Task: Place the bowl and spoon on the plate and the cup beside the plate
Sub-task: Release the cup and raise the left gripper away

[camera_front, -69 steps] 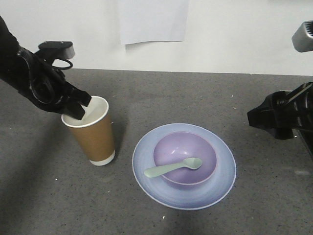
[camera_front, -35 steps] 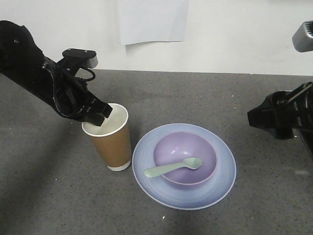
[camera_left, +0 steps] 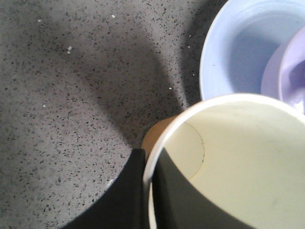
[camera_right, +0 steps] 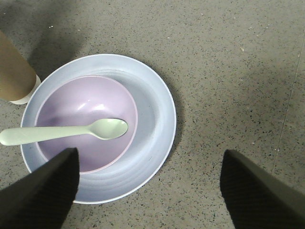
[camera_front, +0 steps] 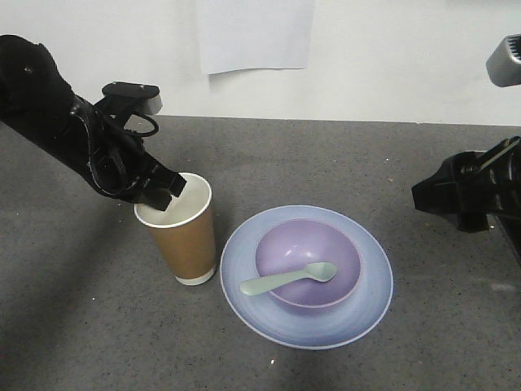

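Note:
The pale blue plate [camera_front: 244, 265] lies on the grey table with the lavender bowl [camera_front: 285, 244] sitting in it. A mint-green spoon [camera_front: 286, 278] rests across the bowl, its handle pointing left. The brown paper cup [camera_front: 186, 244] is tilted, its rim leaning left, just left of the plate. My left gripper [camera_front: 163, 198] is shut on the cup's rim [camera_left: 148, 169], one finger inside and one outside. My right gripper [camera_right: 150, 191] hangs open above the plate's [camera_right: 152, 119] right side, nothing between its fingers; the bowl [camera_right: 71, 109], spoon [camera_right: 66, 131] and cup [camera_right: 14, 71] also show in that view.
The speckled grey tabletop [camera_front: 391, 163] stretches back to a white wall with a sheet of paper [camera_front: 255, 32] hanging on it. The right arm [camera_front: 468, 191] hovers at the right edge of the scene.
My left gripper has carried the cup to the right, from the table's left part to right beside the plate; over the last half second it barely moved. The right arm has stayed still.

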Motion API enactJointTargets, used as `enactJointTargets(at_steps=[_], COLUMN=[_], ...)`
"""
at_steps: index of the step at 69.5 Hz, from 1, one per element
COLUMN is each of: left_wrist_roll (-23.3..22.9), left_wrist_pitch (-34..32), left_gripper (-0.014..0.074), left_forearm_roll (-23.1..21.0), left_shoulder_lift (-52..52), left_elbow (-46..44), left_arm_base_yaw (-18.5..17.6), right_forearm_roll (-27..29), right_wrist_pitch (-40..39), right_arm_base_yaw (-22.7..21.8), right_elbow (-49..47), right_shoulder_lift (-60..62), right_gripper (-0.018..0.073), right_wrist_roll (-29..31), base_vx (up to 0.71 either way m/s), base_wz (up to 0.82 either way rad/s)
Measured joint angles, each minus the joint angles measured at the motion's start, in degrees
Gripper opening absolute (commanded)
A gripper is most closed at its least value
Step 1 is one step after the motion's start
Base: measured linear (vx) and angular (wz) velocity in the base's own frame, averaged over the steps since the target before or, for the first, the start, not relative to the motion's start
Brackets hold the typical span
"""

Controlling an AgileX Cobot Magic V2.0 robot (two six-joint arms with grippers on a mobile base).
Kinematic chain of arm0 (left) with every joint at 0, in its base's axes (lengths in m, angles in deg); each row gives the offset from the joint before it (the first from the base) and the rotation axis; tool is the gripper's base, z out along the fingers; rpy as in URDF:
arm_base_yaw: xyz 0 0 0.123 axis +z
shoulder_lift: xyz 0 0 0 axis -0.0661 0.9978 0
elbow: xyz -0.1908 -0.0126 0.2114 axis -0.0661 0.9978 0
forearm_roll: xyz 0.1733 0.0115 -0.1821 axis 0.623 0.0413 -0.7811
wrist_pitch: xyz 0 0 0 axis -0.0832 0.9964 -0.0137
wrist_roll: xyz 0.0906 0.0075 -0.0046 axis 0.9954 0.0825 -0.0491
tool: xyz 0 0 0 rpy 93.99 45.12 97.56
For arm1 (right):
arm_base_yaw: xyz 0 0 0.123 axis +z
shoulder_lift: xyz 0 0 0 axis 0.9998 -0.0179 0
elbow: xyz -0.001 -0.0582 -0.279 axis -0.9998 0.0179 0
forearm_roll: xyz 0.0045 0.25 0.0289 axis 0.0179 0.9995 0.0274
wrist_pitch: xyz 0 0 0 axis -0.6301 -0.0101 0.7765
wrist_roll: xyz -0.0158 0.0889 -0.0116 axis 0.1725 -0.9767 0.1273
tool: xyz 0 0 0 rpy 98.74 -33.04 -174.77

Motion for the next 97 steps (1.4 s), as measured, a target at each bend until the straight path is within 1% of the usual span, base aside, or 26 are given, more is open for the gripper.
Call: enactJointTargets(at_steps=[7, 14, 23, 33, 38, 47, 55, 59, 64, 79, 87, 93, 97], left_wrist_roll=[0.00, 0.00, 0.00, 0.00, 0.00, 0.00, -0.15, -1.04, -2.85, -9.74, -13.24, -15.78, -17.34], left_wrist_pitch=[0.44, 0.77, 0.77, 0.82, 0.82, 0.22, -2.18, -3.27, -4.16, -4.41, -5.77, -7.61, -9.20], left_gripper=[0.0062, 0.0120, 0.0231, 0.0392, 0.0459, 0.0545, 0.0561, 0.0561, 0.0559, 0.0559, 0.0559, 0.0559, 0.0559], left_forearm_roll=[0.00, 0.00, 0.00, 0.00, 0.00, 0.04, 0.04, 0.49, 2.12, 9.66, 13.31, 15.66, 17.39], left_shoulder_lift=[0.00, 0.00, 0.00, 0.00, 0.00, -0.68, -2.99, -4.49, -6.72, -12.40, -15.20, -17.68, -19.96], left_elbow=[0.00, 0.00, 0.00, 0.00, 0.00, 0.00, 0.00, 0.00, 0.00, 0.00, 0.30, 2.35, 5.23], left_arm_base_yaw=[0.00, 0.00, 0.00, 0.00, 0.00, 0.00, 0.00, 0.00, 0.00, 0.00, 0.00, 0.00, 0.00], right_forearm_roll=[0.00, 0.00, 0.00, 0.00, 0.00, 0.00, 0.00, 0.00, 0.00, 0.04, -0.71, -2.73, -4.20], right_wrist_pitch=[0.00, 0.00, 0.00, 0.00, 0.00, 0.00, 0.00, 0.05, 0.05, 0.05, 0.28, 0.35, 0.44], right_arm_base_yaw=[0.00, 0.00, 0.00, 0.00, 0.00, 0.00, 0.00, 0.00, 0.00, 0.00, -0.10, -0.65, -0.98], right_elbow=[0.00, 0.00, 0.00, 0.00, 0.00, 0.00, 0.00, 0.00, 0.00, 0.00, 0.00, 0.00, 0.00], right_shoulder_lift=[0.00, 0.00, 0.00, 0.00, 0.00, 0.00, 0.00, 0.00, 0.00, 0.00, 0.00, 0.62, 1.37], right_gripper=[0.0577, 0.0577, 0.0577, 0.0577, 0.0577, 0.0577, 0.0577, 0.0577, 0.0577, 0.0577, 0.0577, 0.0577, 0.0577], right_wrist_roll=[0.00, 0.00, 0.00, 0.00, 0.00, 0.00, 0.00, 0.00, 0.00, 0.07, -0.52, -2.69, -3.78], base_vx=[0.00, 0.00, 0.00, 0.00, 0.00, 0.00, 0.00, 0.00, 0.00, 0.00, 0.00, 0.00, 0.00], base_wz=[0.00, 0.00, 0.00, 0.00, 0.00, 0.00, 0.00, 0.00, 0.00, 0.00, 0.00, 0.00, 0.00])
